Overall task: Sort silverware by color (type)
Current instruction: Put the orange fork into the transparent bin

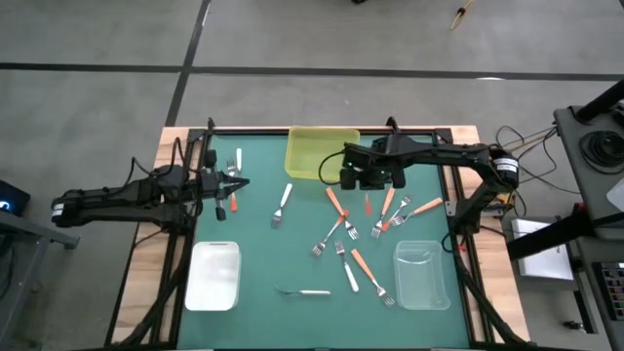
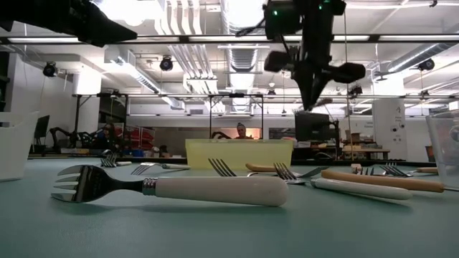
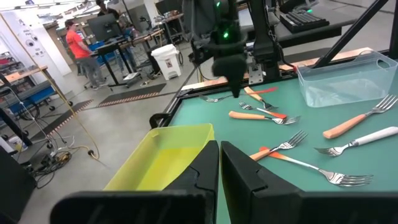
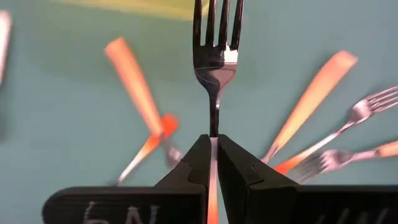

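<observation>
Green matting covers the tabletop [image 1: 253, 234], and most of the silverware [image 1: 361, 239] lies scattered over its right half: forks with orange, red-orange and white handles. One white-handled fork [image 1: 303, 292] lies alone near the front edge, another [image 1: 283, 204] toward the middle, and one more lies by the left edge under the left arm.

The right tool [image 4: 213, 163] hangs above the tabletop near the back edge, just beside a yellow bin [image 1: 319, 152]. Its jaws are clamped on the handle of an orange-handled fork [image 4: 216, 56], whose tines point away from the wrist camera.

The left tool [image 3: 219, 163] hovers near the left edge with its fingers pressed together and nothing between them.

A white tray [image 1: 214, 276] sits at the front left, and a clear container [image 1: 421, 275] at the front right. People show in the room beyond.
</observation>
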`<act>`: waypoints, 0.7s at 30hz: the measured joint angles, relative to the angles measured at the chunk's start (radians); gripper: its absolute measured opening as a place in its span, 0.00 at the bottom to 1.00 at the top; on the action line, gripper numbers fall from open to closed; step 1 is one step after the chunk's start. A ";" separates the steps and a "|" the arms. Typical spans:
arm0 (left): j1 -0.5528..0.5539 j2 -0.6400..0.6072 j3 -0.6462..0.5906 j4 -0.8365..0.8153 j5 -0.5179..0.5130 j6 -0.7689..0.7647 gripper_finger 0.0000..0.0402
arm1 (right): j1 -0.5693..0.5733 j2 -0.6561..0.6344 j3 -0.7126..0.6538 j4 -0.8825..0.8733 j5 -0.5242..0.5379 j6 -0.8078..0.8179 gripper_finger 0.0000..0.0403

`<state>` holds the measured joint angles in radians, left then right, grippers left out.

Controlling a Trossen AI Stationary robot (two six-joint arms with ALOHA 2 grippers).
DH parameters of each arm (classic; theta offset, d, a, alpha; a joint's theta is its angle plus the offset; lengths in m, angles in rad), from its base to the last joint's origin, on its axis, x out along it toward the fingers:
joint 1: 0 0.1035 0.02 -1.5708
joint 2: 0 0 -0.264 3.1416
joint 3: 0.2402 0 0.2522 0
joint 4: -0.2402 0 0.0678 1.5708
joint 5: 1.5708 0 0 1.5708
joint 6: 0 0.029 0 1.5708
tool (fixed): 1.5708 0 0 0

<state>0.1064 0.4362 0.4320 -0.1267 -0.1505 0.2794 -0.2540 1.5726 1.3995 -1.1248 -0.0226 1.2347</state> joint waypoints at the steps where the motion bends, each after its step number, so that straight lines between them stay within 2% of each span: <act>1: 0.000 0.000 0.000 0.001 0.000 0.000 0.00 | 0.013 0.000 0.009 0.000 -0.017 -0.002 0.02; 7: 0.000 0.000 0.000 0.014 0.000 0.000 0.00 | 0.117 0.000 0.046 -0.001 -0.064 -0.010 0.02; 11: 0.000 0.000 0.000 0.014 0.000 0.000 0.00 | 0.218 0.000 0.051 0.000 -0.072 -0.096 0.02; 21: 0.000 0.000 0.000 0.015 0.000 0.000 0.00 | 0.479 0.000 0.049 -0.001 -0.094 0.003 0.02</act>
<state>0.1062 0.4362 0.4320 -0.1120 -0.1505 0.2794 0.2246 1.5726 1.4483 -1.1263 -0.1165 1.2378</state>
